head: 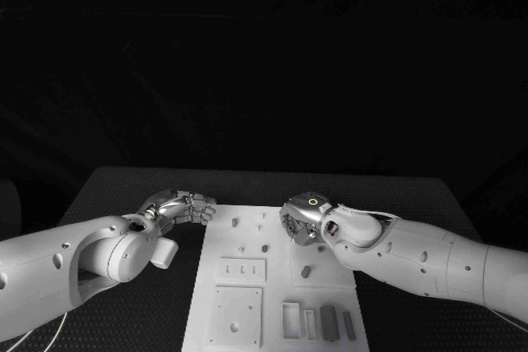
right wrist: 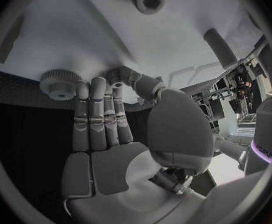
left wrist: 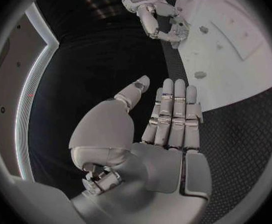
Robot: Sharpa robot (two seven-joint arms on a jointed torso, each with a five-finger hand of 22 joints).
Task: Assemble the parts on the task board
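Near edge of board: grey bars (head: 328, 321) are lying side by side by the board's near right corner, their long axes running from me toward the far side; beside them, to the left, 2 recessed rectangular plates (head: 239, 306) are sitting flat.

Left hand: my left hand (head: 185, 208) is hovering over the black table (head: 132, 185) just off the left edge of the task board (head: 255, 241), fingers straight and together, thumb apart, grasping nothing.

Middle of board: small pegs (head: 252, 223) are dotting the far half; I cannot tell which way each is leaning.

Gear: the toothed wheel (right wrist: 60, 82) is lying flat at the board's edge, axis upright, just beyond my right fingertips (right wrist: 91, 84); whether they are touching it I cannot tell.

Right hand: my right hand (head: 304, 221) is hanging over the board's right half, palm down, fingers curled but opening, thumb and fingertips around a small hollow part.

Step in hand: I am judging this as reaching for a part, likely the gear.

Doing it well: I should be lowering slowly, pinching the gear across its rim, keeping it level, so its bore is meeting a peg squarely.
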